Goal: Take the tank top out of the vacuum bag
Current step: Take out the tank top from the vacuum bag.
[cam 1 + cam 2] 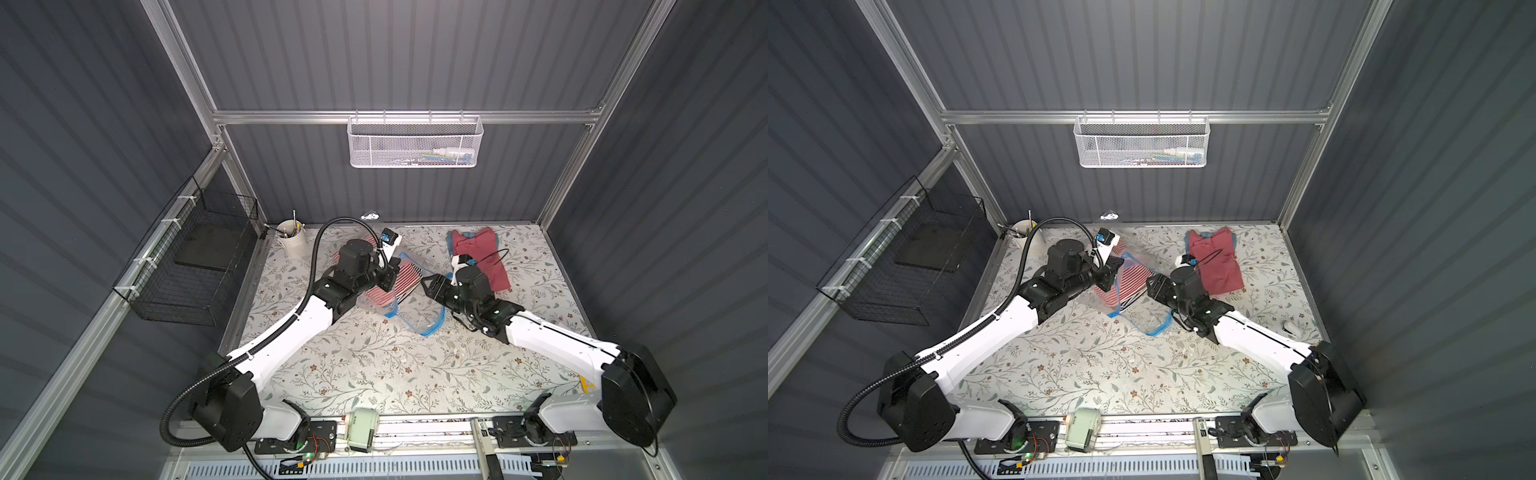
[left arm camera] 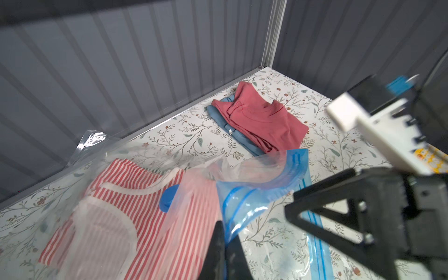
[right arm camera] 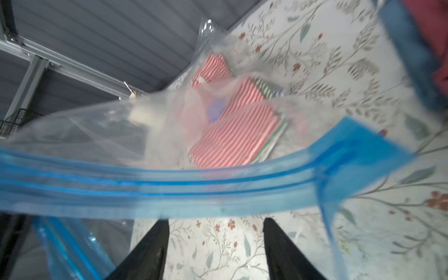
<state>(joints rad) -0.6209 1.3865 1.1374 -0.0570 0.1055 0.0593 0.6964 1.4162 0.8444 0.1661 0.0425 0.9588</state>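
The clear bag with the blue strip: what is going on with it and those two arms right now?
The left gripper is shut on the vacuum bag, pinching the plastic near its opening. The right gripper is open and holds nothing, its tips just short of the blue zip strip. The red-striped tank top is still inside the bag. A folded red top lies apart, towards the back of the table.
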